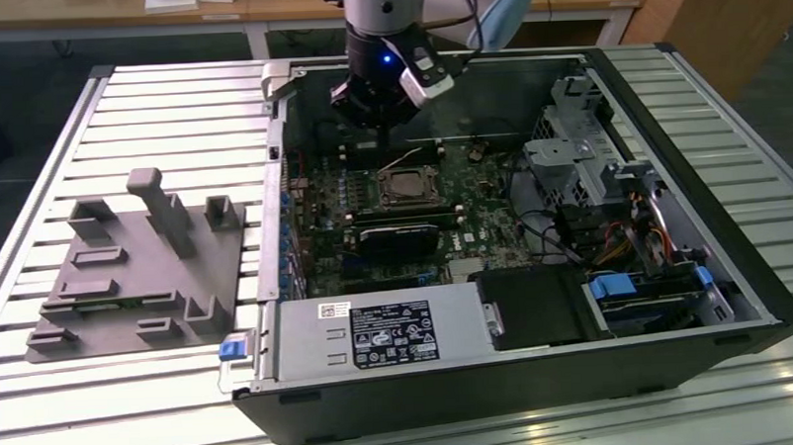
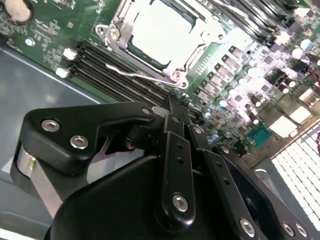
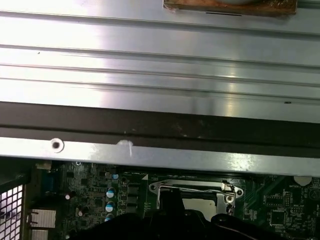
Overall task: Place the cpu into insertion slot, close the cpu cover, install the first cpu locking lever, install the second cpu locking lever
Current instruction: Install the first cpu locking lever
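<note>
Gripper (image 2: 176, 102): jaws closed together with nothing between them; hovers just beside a corner of the insertion slot.
Insertion slot (image 1: 383, 188): on the green motherboard (image 1: 482, 195), below the gripper.
Cpu (image 2: 162, 27): lies flat in the insertion slot, silver top up.
Cpu cover (image 2: 150, 66): down over the slot, framing the cpu.
Locking lever (image 2: 131, 75): thin wire standing off the slot's edge nearest the gripper; unlatched.

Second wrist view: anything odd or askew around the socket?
Nothing looks damaged. The cpu lies flat under the closed cpu cover. One thin wire lever stands off the cover, seemingly unlatched, near the shut gripper.
</note>
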